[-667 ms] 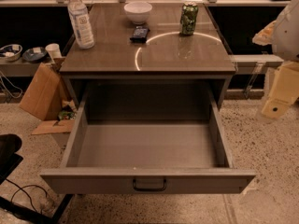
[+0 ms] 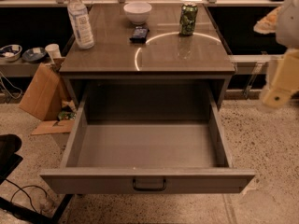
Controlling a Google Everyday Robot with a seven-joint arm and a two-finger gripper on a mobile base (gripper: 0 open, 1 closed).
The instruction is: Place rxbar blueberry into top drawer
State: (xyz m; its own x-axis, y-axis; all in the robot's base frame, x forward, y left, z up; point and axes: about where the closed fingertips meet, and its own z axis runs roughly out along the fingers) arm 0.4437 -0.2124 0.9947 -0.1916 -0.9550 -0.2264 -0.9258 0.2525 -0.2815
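Gripper (image 2: pixel 278 88) at right edge, barely shifted; rxbar blueberry (image 2: pixel 139 33) unmoved.

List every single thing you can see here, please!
table: 1, grey-brown, middle
top drawer: 1, grey, pulled open, nothing inside
rxbar blueberry: 1, dark, on table in front of bowl
bowl: 1, white, table back
can: 1, green, table back right
water bottle: 1, clear, table left
cardboard box: 1, brown, floor left
gripper: 1, pale, right edge, touching nothing
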